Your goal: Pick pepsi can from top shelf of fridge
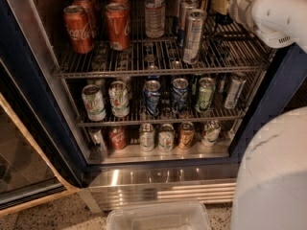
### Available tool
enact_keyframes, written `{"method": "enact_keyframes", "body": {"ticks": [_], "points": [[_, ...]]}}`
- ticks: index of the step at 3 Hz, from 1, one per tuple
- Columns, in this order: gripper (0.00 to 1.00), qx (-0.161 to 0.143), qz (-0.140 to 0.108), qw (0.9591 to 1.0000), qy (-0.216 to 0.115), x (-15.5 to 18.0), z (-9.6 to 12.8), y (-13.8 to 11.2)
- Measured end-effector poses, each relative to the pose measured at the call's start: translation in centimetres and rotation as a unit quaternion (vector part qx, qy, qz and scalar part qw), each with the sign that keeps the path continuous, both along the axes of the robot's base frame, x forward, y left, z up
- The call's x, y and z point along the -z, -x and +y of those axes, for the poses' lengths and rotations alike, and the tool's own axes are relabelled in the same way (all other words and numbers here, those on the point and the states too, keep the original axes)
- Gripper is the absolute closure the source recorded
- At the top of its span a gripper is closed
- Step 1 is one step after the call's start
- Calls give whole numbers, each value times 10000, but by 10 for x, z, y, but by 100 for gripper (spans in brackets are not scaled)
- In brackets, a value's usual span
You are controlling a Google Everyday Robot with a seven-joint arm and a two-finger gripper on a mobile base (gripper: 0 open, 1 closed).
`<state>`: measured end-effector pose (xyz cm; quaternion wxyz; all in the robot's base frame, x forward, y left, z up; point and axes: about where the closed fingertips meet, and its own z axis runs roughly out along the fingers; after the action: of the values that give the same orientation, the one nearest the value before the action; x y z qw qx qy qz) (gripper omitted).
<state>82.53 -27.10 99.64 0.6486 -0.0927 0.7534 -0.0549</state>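
The fridge (pixel 33 104) stands open, its dark blue frame around wire racks of cans. My white arm reaches in from the upper right, and the gripper (pixel 222 5) is at the right end of the top shelf (pixel 158 65). A dark can (pixel 224 19), which may be the pepsi can, shows only partly just behind and below the gripper; its logo is hidden. I cannot tell whether the gripper touches it.
On the top shelf are red Coca-Cola cans (pixel 79 28), a water bottle (pixel 154 11) and tall slim silver cans (pixel 194 35). Mixed cans fill the lower racks. The glass door (pixel 19 166) is swung open at left. A clear plastic bin (pixel 158 217) lies below; my white body (pixel 271 176) fills the lower right.
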Motion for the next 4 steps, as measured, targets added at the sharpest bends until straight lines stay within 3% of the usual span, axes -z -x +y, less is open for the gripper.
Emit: {"method": "enact_keyframes", "body": {"ticks": [2,4], "points": [[2,101,-3,9999,-15,0,-4,4],[34,179,1,9998,-10,0,-9,7]]}}
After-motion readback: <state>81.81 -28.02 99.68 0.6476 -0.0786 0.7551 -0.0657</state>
